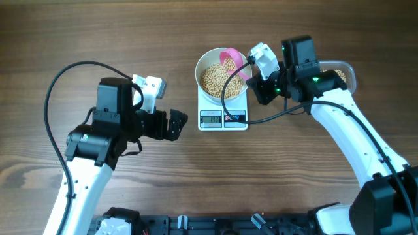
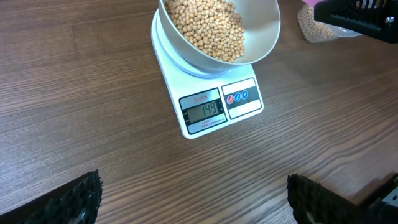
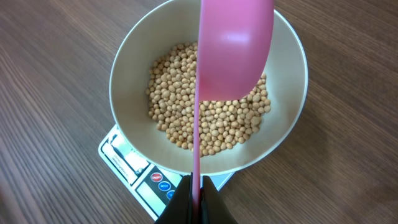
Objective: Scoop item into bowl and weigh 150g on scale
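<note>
**Pink scoop (image 3: 233, 50) held over the bowl (image 3: 124, 81) of beans (image 3: 180, 106)**

White and oblong, the scale (image 2: 186, 74) stands on the wooden desk (image 2: 74, 93) and carries the bean-filled bowl; its display (image 2: 204, 111) reads 149. The right hand (image 3: 200, 190) is pressed together on the scoop's thin handle, with the cup above the beans. The left hand (image 1: 177, 124) lies spread, holding nothing, just left of the scale.

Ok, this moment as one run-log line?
left hand: open, empty, beside scale | right hand: shut on pink scoop over bowl | bowl: on scale, holds beans | display: 149
</note>
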Robot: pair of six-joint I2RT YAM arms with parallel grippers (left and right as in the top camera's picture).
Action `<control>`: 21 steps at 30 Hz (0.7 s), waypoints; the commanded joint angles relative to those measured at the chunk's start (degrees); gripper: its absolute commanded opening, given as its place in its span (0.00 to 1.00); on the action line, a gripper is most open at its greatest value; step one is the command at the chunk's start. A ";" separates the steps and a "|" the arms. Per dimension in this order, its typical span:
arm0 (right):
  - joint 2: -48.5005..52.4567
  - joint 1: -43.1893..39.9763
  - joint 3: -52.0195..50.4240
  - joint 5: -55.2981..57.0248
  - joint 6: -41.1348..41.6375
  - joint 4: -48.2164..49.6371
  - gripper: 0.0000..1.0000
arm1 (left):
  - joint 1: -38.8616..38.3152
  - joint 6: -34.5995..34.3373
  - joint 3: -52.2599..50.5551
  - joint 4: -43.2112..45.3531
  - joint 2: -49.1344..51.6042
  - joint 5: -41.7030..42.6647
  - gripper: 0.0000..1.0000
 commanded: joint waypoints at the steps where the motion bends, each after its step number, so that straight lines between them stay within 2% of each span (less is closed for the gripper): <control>1: -1.01 0.13 1.25 -1.36 -0.79 0.26 0.04 | 0.31 0.04 0.11 0.00 0.26 0.68 1.00; 21: -1.29 0.13 1.27 -1.60 -0.59 0.33 0.04 | 0.31 0.04 0.11 0.00 0.26 0.68 1.00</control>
